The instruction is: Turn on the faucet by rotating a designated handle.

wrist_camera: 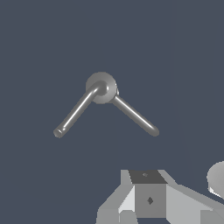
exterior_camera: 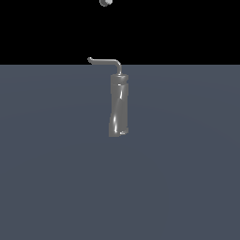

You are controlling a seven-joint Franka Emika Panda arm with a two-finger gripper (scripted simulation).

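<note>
Barely started: handle untouched, well below gripper; jaw spread impossible to tell; approach and turning left.

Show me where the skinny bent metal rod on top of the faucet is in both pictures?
Exterior view: the thin grey L-shaped metal handle sits on top of the tall, twisted, glossy grey faucet column, with its tip pointing to the exterior view's left.
Wrist view: seen from above, the handle runs out from the round top of the column; a second rod leaves the column's side, below that top.
Shared landmark: the column top where the handle joins.
</note>
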